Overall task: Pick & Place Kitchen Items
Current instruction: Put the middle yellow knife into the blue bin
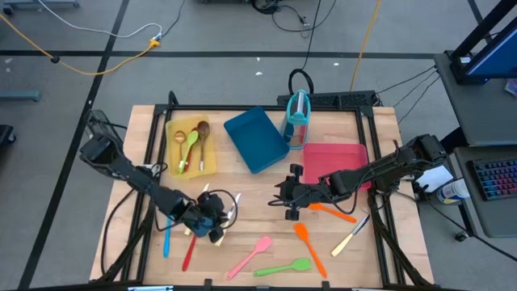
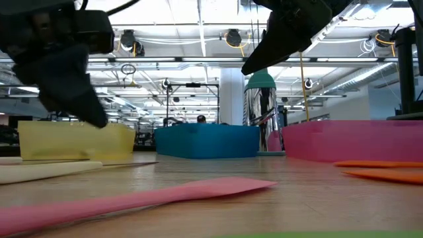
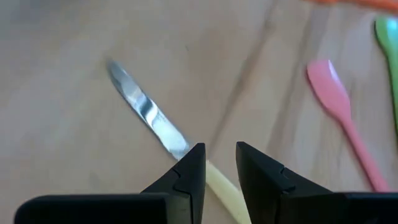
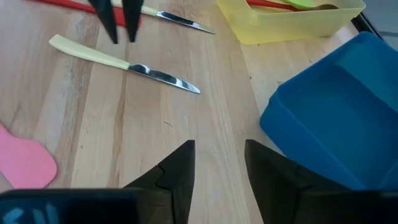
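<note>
A cream-handled knife lies flat on the wooden table, its metal blade pointing away from my left gripper. That gripper hovers open just over the knife's handle, which shows through the gap between the fingers. The right wrist view shows the same knife with the left gripper above the table beside it, and a second knife behind. My right gripper hangs open over bare table near the blue tray, with nothing between its fingers.
Loose utensils lie near the front edge: blue, red, pink, green, two orange, another knife. At the back stand a yellow tray holding spoons, the blue tray, a red tray and a teal holder.
</note>
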### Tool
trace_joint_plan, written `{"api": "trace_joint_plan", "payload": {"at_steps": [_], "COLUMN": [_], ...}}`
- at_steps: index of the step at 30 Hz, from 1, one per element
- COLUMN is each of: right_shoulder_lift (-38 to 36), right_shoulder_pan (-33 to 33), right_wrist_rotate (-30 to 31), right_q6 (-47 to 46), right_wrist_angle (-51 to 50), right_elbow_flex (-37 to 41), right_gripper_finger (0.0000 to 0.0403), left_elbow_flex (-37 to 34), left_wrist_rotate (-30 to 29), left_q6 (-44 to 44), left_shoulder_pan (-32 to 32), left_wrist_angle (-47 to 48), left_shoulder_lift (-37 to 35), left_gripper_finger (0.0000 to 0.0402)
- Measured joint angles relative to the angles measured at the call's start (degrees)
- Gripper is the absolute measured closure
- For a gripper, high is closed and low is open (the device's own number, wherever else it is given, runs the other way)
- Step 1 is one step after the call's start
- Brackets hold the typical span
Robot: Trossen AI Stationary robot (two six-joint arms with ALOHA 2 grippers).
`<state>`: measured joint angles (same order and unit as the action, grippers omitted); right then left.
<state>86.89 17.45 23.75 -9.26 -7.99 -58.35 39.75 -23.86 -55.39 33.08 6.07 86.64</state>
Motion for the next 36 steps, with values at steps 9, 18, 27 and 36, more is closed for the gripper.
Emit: {"api": "trace_joint_plan", "payload": {"at_steps": [9,18,27,36], "right_shoulder_lift": [0.0,0.0,0.0,0.0], "right_shoulder_pan": [0.0,0.0,0.0,0.0], "right_wrist_rotate": [0.04,0.07,0.09,0.09], "right_q6": [-0.13,-0.15,-0.15,-0.14], "right_wrist_angle": [0.02,0.02,0.0,0.0], "right_elbow_flex": [0.0,0.0,0.02,0.02], "right_gripper_finger": [0.0217,0.021,0.0214,0.0217], "left_elbow_flex": [0.02,0.08,0.26,0.22], "left_wrist_rotate": [3.1,1.27,-1.88,-3.39], "left_q6": [-1.92,-5.08,-5.17,-5.41], "left_shoulder_pan": [0.69,2.8,3.79,3.63], "left_wrist_angle": [-0.57,-3.52,-1.3,3.12], "left_shoulder_lift": [4.72,9.18,11.17,11.27], "left_gripper_finger": [0.0252,0.0179,0.0206,0.0323]}}
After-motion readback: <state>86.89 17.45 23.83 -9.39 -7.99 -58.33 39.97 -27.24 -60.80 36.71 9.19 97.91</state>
